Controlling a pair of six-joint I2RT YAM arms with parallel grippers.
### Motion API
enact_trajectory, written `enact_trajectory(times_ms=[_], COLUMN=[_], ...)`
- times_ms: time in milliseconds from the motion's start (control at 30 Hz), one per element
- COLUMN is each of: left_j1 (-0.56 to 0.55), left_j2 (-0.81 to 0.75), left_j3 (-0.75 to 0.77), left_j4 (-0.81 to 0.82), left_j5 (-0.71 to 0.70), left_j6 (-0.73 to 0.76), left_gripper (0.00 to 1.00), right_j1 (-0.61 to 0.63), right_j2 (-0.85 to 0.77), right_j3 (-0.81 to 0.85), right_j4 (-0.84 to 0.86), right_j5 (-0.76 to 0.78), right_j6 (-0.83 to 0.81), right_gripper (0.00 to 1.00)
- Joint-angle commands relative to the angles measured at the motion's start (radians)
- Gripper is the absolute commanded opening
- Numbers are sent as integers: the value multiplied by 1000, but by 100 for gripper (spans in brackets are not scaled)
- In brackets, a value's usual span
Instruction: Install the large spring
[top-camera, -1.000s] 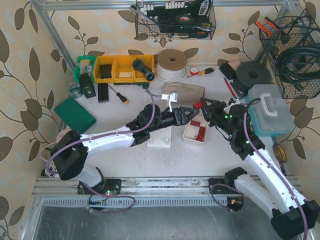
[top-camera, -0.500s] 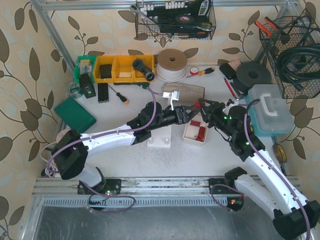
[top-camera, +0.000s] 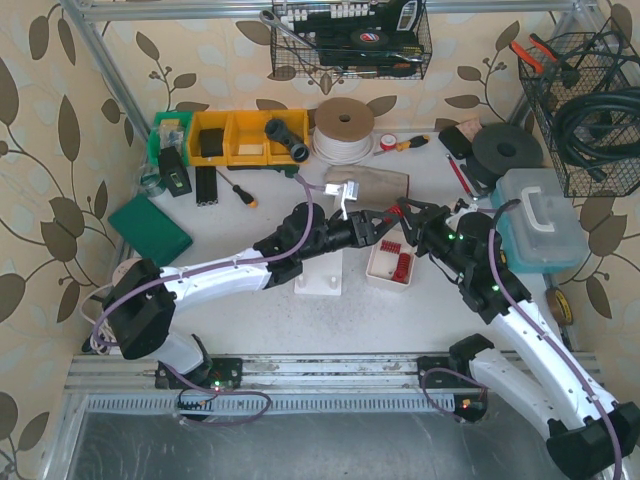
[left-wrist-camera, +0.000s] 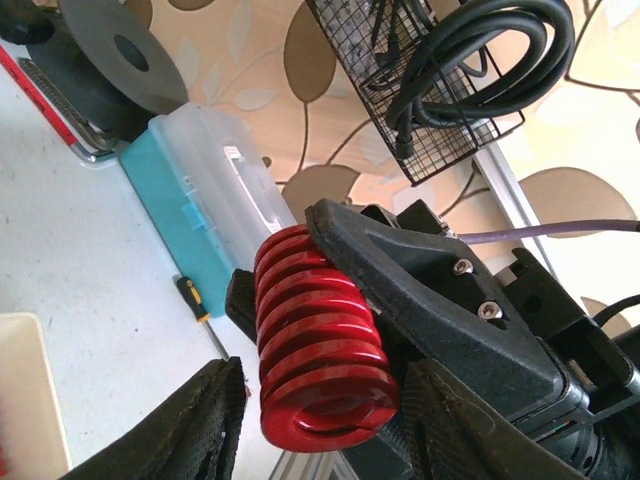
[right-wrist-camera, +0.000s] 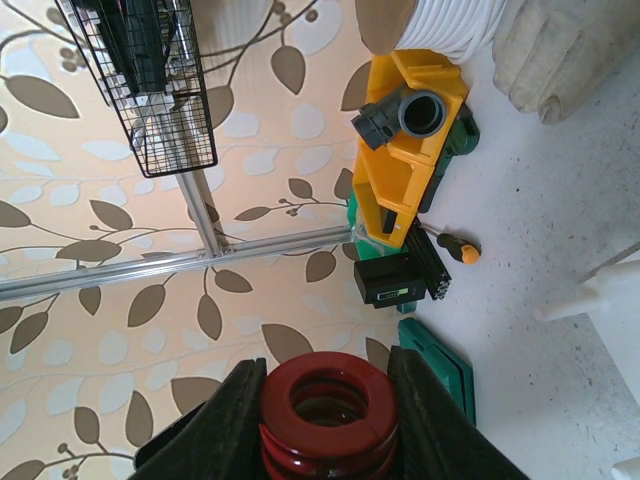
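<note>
Red coils of the large spring (left-wrist-camera: 320, 340) sit clamped between the right gripper's (right-wrist-camera: 322, 405) fingers, held in the air mid-table above the far edge of a white tray (top-camera: 374, 262); its free end faces the left gripper (left-wrist-camera: 325, 425). That gripper's fingers (left-wrist-camera: 200, 425) stand apart, one on each side of the spring's end; whether they touch it I cannot tell.

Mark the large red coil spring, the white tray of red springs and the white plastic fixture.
Large red coil spring (left-wrist-camera: 318, 335): left wrist view, middle coils.
White tray of red springs (top-camera: 372, 268): top view, left rim.
White plastic fixture (top-camera: 318, 284): top view, base.
</note>
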Motion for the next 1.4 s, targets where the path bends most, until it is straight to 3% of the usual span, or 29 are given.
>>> enact_trajectory(times_ms=[0,233,500,700,767,833,933,1033,1233,1367], left_j1=[4,7,7,9,10,12,15,16,25,30], left_j2=[-7,9,7,0,-7,-17,-42,-68,-141,-197], left_j3=[50,73,71,86,92,91,88,97,120,174], left_j4=[16,2,-12,-64,-94,-126,-174,-247,-418,-669], left_j5=[-15,2,-1,-13,-16,-23,-37,-46,-73,-115], left_j6=[21,23,21,31,38,44,59,85,136,208], left_gripper=[50,49,26,0,0,0,0,0,0,0], right_j1=[7,9,12,11,11,12,11,10,11,10], right_j2=[-17,-19,-27,-30,-33,-38,-59,-82,-73,7], right_j3=[4,7,4,16,35,48,51,36,55,153], right_j4=[13,8,3,-16,-50,-94,-152,-183,-255,-391], right_j5=[16,19,28,27,28,33,55,79,74,68], right_j6=[-11,-14,-18,-44,-77,-105,-136,-151,-244,-447], right_gripper=[0,0,0,0,0,24,74,98,99,99])
